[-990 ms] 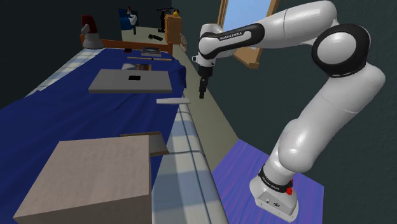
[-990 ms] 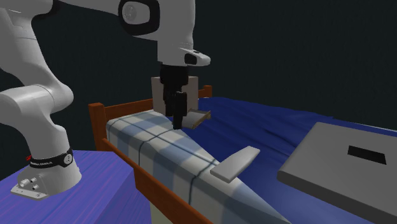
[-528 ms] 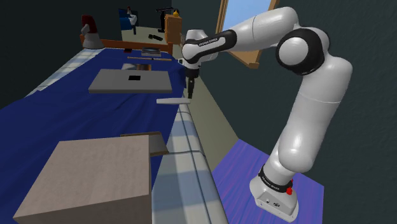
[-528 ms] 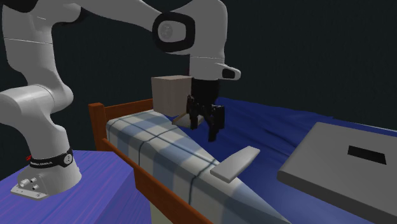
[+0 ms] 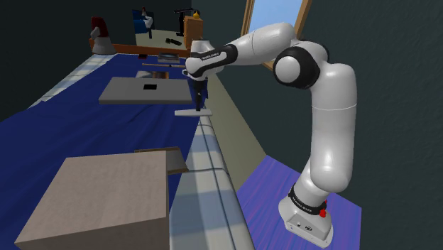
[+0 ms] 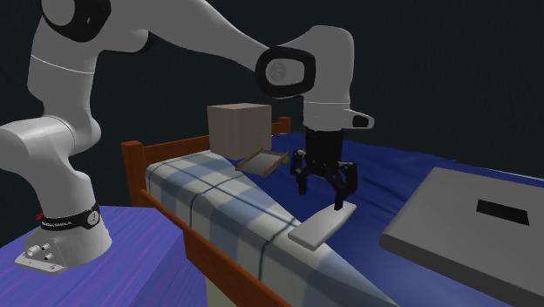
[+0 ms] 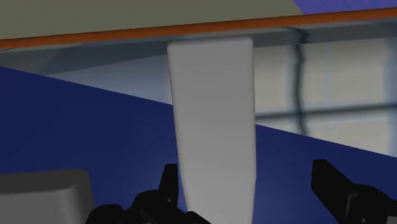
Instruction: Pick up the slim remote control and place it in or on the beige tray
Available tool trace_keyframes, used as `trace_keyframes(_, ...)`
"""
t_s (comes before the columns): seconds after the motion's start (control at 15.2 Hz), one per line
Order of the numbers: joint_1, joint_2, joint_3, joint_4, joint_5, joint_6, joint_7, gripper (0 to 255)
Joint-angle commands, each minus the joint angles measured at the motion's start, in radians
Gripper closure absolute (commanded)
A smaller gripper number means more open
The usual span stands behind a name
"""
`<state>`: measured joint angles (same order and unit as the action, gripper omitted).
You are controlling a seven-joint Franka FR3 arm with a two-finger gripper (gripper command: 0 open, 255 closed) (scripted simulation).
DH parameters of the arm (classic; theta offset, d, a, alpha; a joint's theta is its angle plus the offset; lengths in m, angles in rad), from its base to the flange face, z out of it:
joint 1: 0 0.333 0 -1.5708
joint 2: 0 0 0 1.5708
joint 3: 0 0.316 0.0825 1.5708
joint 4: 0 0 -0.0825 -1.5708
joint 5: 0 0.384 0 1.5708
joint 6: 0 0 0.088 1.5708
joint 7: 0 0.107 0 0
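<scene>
Our gripper (image 6: 324, 187) hangs, fingers spread wide, above the pale slim remote (image 6: 323, 224) lying flat at the edge of the blue bed (image 6: 392, 174). We judge it light, stiff, slick (and thin): pinch across its narrow width.

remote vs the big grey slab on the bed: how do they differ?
The remote is narrow, pale and plain. The grey slab is wide and darker, with a black rectangle on top. The remote lies across the plaid strip and the blue cover, while the grey slab sits wholly on the blue cover. The open gripper hangs over the remote, apart from the grey slab. Both lie flat.
</scene>
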<state>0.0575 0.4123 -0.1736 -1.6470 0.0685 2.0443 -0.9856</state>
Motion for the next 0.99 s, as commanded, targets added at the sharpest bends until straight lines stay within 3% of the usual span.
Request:
trace_keyframes(0.0, -0.003, 0.074, 0.013, 0.087, 0.003, -0.002, -0.034, 0)
trace_keyframes(0.53, -0.006, 0.115, 0.018, 0.045, 0.011, 0.080, -0.039, 0)
trace_keyframes(0.92, -0.006, 0.115, 0.018, 0.045, 0.011, 0.080, -0.039, 0)
